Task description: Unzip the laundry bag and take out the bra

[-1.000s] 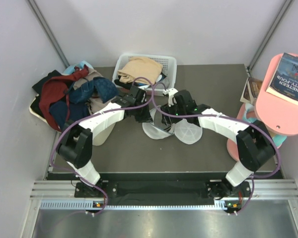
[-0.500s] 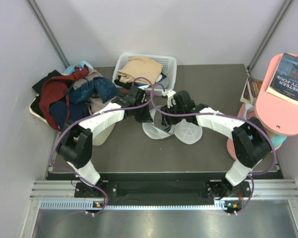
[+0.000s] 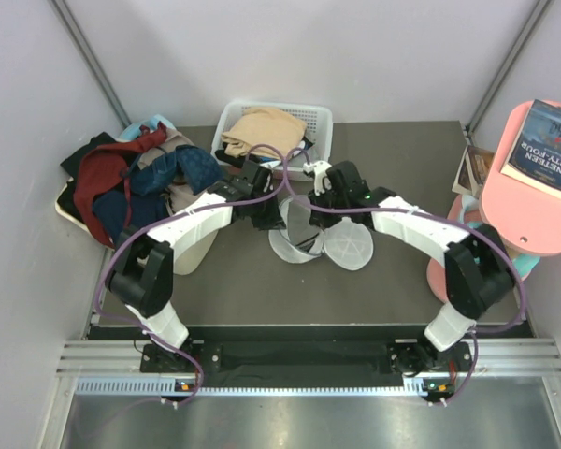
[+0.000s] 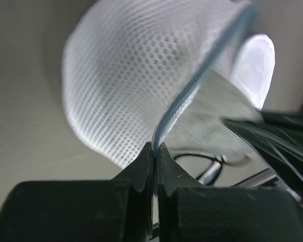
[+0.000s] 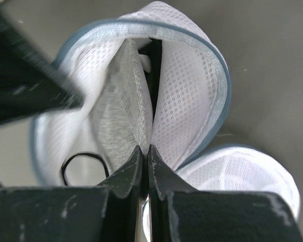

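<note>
White mesh laundry bag (image 3: pixel 344 251) with a blue-grey rim is seen at the middle of the dark table (image 3: pixel 243 290), gaping open between both arms. Its rim is pinched by the left gripper (image 4: pixel 155 150), and the grey bra inside it by the right gripper (image 5: pixel 145 151). At far right, a book (image 3: pixel 552 140) is titled "NINETEEN EIGHTY-FOUR"

The right gripper (image 5: pixel 145 151) pinches the grey bra in the laundry bag (image 5: pixel 189 101) — white mesh, blue-grey rim (gaping open) — over the grey table (image 5: pixel 265 55).
</note>
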{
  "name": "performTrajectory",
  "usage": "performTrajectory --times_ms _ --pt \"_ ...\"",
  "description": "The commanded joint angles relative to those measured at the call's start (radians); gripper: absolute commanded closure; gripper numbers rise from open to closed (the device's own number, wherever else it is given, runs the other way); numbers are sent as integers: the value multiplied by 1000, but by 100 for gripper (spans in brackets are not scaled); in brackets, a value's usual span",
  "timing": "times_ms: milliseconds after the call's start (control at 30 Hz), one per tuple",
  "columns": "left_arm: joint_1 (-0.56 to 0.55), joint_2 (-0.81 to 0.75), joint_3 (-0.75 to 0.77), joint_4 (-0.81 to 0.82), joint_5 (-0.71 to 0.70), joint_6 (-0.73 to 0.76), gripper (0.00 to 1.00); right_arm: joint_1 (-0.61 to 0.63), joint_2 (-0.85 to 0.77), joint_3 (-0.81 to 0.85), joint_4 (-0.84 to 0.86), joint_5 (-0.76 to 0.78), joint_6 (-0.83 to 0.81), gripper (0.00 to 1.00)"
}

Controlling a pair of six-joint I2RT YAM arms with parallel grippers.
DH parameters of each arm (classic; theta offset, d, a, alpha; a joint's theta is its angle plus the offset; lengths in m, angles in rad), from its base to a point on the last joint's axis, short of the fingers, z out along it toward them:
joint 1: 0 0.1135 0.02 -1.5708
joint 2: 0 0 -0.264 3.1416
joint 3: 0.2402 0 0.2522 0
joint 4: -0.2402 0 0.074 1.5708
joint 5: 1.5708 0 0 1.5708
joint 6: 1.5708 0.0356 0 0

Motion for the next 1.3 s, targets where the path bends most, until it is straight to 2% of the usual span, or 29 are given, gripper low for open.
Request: performTrajectory --times_ms 0,233,367,433,567,667,700,733,767,800,833,967,1100,1267 --pt "29 -10 14 29 -11 -7 100 -11 -199 69 -65 7 -11 100" --pt "40 7 21 24 -13 2 100 -88 -375 50 -165 59 36 100" --pt "40 21 27 29 7 7 100 -175 -470 1 -104 -36 120 100" --pt "40 24 31 59 43 7 100 -197 -472 -16 -64 -101 133 100" --pt "33 21 53 98 77 -7 100 -197 -454 -42 -15 -137 182 100" --pt "32 18 76 93 84 5 86 -198 -458 -50 54 -146 231 100" --pt "32 15 76 95 88 10 72 -198 -458 -48 67 -148 239 100" --pt "32 -2 74 99 94 16 42 -198 -451 -43 74 -146 242 100" --pt "33 -13 71 102 97 18 29 -198 -448 -28 75 -146 243 100" --pt "33 -27 62 114 102 21 22 -200 -442 -22 72 -154 243 100" --pt "33 -63 57 124 107 33 11 -203 -435 -16 70 -160 239 100" --pt "35 -168 15 145 113 90 2 -214 -445 21 55 -191 239 100" --pt "35 -280 -25 139 140 152 1 -234 -446 87 -3 -226 230 100" --pt "35 -363 -64 231 240 200 1 -247 -435 173 -40 -287 217 100"
